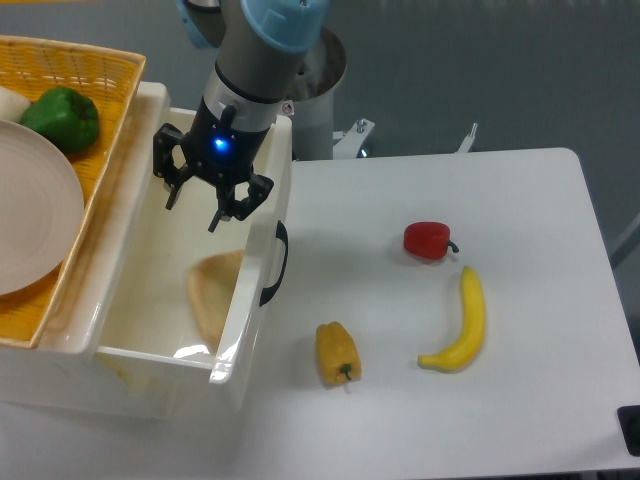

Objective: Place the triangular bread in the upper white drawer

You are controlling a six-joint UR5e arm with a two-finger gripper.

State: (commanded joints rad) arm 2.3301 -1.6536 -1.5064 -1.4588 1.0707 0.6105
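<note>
My hand (195,204) hung over the upper white drawer (110,340), its fingers (227,209) spread apart with nothing between them. Just below my hand, the triangular bread (212,297) lay on the drawer's floor, close against the wall that carried the black handle (274,262). To the other side of my hand, touching the drawer's far wall, sat a woven yellow basket (95,75) holding a white plate (30,215) and a green pepper (62,119). Past the handle, out on the white desk (520,220), a yellow bell pepper (337,352) lay nearest. Farther from my hand were a red pepper (428,240) and a banana (461,324), near each other.
</note>
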